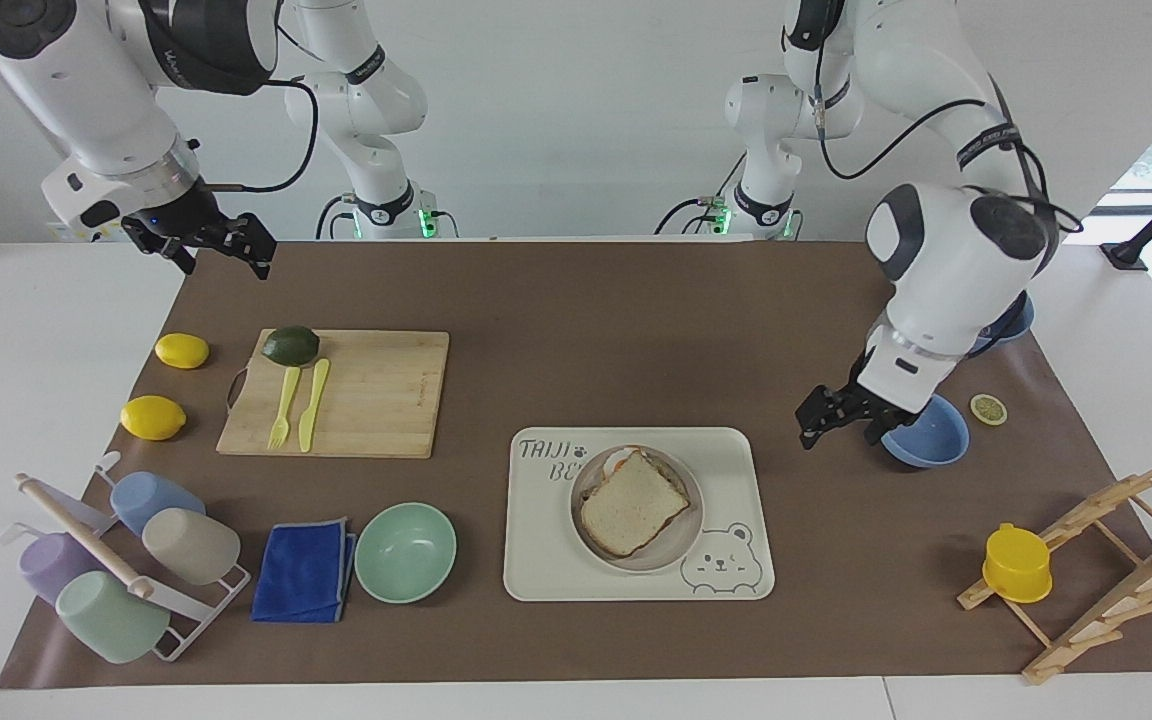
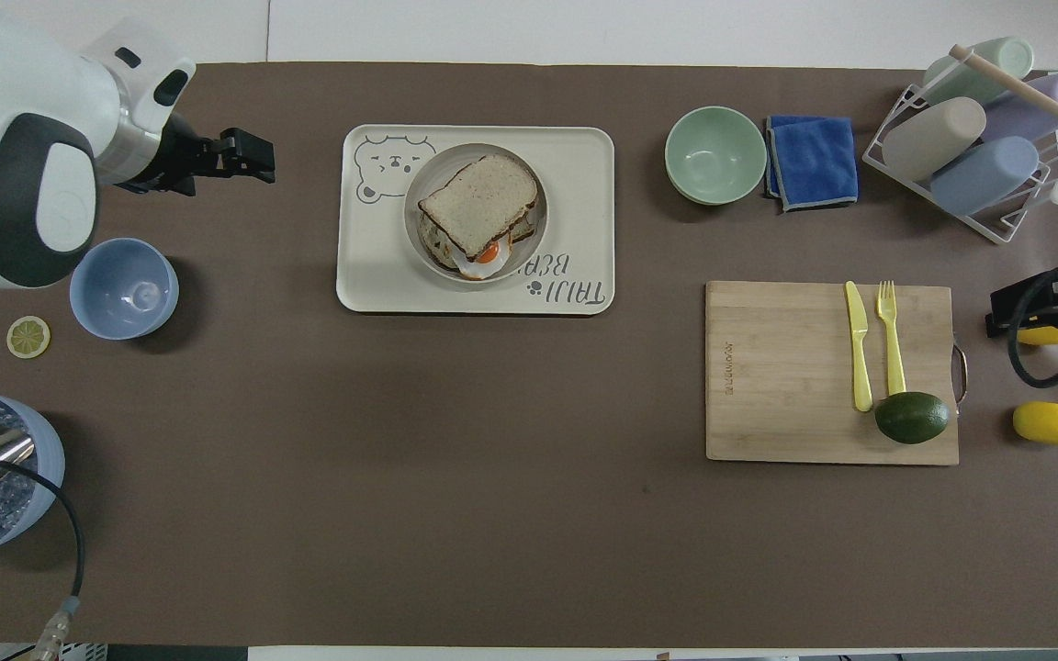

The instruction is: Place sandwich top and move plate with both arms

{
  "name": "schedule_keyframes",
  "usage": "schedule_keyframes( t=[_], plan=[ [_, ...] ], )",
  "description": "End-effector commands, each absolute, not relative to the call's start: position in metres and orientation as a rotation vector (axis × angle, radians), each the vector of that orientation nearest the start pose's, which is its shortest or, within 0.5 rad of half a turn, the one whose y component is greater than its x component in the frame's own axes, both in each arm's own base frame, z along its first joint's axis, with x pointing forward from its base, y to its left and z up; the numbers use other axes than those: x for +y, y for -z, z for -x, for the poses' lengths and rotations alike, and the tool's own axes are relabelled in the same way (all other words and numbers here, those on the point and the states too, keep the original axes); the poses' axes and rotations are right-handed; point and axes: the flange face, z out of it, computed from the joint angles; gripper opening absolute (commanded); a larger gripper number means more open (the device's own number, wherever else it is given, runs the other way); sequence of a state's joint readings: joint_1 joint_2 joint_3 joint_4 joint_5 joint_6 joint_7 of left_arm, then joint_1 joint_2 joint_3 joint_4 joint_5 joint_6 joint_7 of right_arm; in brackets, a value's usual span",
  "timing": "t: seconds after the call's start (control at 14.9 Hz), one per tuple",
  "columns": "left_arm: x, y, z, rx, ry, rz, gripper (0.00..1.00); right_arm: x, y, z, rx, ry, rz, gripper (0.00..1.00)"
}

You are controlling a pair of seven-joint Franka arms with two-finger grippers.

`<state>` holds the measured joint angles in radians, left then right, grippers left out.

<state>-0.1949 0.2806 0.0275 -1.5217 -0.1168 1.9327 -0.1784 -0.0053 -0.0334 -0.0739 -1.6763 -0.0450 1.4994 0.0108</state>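
Observation:
The sandwich top [image 1: 633, 503] lies on the egg-topped slice on the plate [image 1: 684, 538], which sits on the cream bear tray [image 1: 546, 560]. In the overhead view the sandwich top [image 2: 478, 204] covers most of the plate [image 2: 411, 225], and some fried egg [image 2: 489, 252] shows at its edge. My left gripper [image 1: 839, 432] is open and empty, raised over the mat between the tray and a blue bowl [image 1: 926, 432]; it also shows in the overhead view [image 2: 263, 161]. My right gripper [image 1: 221, 255] is open and waits above the mat's corner near the lemons [image 2: 1007, 308].
A cutting board [image 1: 366, 395] holds an avocado [image 1: 291, 345], fork and knife. Two lemons [image 1: 153, 417] lie beside it. A green bowl [image 1: 405, 551], blue cloth [image 1: 304, 570] and cup rack [image 1: 116, 560] stand farthest from the robots. A wooden rack with a yellow cup [image 1: 1017, 563] stands at the left arm's end.

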Motion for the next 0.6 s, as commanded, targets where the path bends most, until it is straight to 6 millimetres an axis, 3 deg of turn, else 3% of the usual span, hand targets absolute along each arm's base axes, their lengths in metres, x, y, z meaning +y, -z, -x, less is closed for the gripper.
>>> schedule_keyframes(
  t=[0.0,0.2,0.4,0.54],
  plan=[
    [-0.085,-0.564,-0.616,-0.098,0.147,3.213,1.00,-0.048,-0.592,-0.526,0.120,-0.223,3.138,1.00],
    [-0.076,-0.604,-0.584,-0.077,0.108,3.162,1.00,-0.048,-0.592,-0.526,0.120,-0.223,3.140,1.00],
    [-0.075,-0.621,-0.555,-0.065,0.003,3.152,1.00,-0.048,-0.592,-0.526,0.123,-0.223,3.140,1.00],
    [-0.073,-0.620,-0.534,-0.060,-0.086,3.145,1.00,-0.048,-0.592,-0.526,0.120,-0.223,3.138,1.00]
  ],
)
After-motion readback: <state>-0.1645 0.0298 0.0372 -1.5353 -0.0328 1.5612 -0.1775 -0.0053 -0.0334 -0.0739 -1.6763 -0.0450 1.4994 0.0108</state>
